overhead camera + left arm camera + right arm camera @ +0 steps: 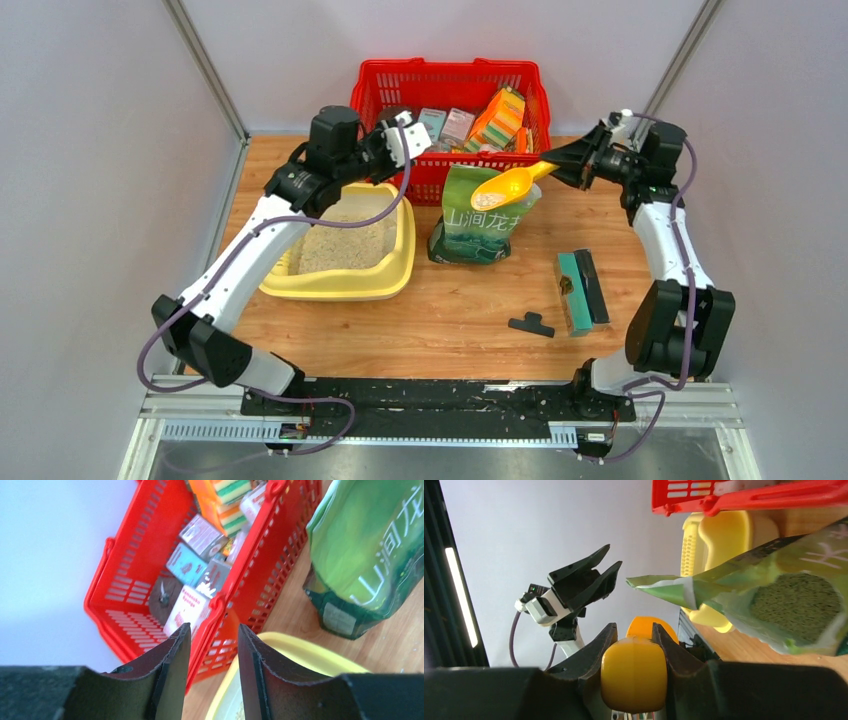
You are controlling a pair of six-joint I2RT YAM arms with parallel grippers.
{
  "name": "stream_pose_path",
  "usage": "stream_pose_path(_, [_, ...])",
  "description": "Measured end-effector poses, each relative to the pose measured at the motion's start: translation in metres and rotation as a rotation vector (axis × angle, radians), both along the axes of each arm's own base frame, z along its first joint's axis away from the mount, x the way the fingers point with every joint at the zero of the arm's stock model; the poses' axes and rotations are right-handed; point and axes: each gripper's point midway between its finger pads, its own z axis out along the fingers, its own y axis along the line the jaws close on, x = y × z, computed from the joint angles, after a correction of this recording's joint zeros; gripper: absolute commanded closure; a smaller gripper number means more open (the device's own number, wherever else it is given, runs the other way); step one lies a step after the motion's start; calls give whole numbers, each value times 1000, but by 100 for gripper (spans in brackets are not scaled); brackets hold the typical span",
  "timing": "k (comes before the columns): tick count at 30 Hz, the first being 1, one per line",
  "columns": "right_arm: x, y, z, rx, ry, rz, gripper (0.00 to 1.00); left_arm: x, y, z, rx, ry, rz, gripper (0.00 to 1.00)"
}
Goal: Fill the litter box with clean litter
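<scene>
Litter [335,245] lies as a pale beige layer across the floor of the box [335,290]. The left arm crosses over its 10 o'clock corner. In the top view the box sits on the table [470,330] at about 9 o'clock from the middle, and its slotted end shows in the right wrist view.

At 3 o'clock from the box, just beside it, a green bag [482,228] stands upright with its top open. A yellow scoop [505,187] hangs over that opening. Its bowl points to 8 o'clock and carries a small load of pale grains, and its handle runs toward 2 o'clock.

The right gripper [634,630] holds that handle, with both fingers pressed against the sides of the rounded yellow end.

The left gripper [215,627] hovers above the box's 1 o'clock corner and points at the basket [450,75]. Its fingers stand a narrow gap apart with nothing between them.

The red basket stands at 12 o'clock at the table's far edge, touching or nearly touching the bag's top. It holds small cartons and striped sponges.

At 4 o'clock from the bag, well apart from it, a green-and-black block [582,290] lies flat. A small black piece [530,323] lies just to the block's 8 o'clock.
</scene>
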Motion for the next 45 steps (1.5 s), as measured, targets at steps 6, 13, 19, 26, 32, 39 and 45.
stream_pose_path(6, [18, 50, 1, 5, 24, 149, 100, -24, 48, -8, 32, 6, 80, 52])
stream_pose_path(13, [36, 132, -9, -2, 50, 316, 100, -70, 95, -20, 80, 13, 147, 51])
stream_pose_path(19, [33, 217, -3, -39, -28, 442, 100, -112, 128, -42, 140, 56, 180, 51])
stream_pose_path(26, [41, 293, -11, -156, -239, 457, 100, -163, 150, -75, 184, 128, 164, 51])
stream_pose_path(32, [43, 330, -24, -309, -479, 423, 100, -185, 160, -83, 192, 140, 163, 51])
stream_pose_path(39, [33, 370, -23, -497, -845, 384, 98, -200, 164, -92, 192, 144, 146, 51])
stream_pose_path(45, [-2, 399, -19, -610, -1140, 418, 100, -207, 147, -100, 147, 195, 68, 51])
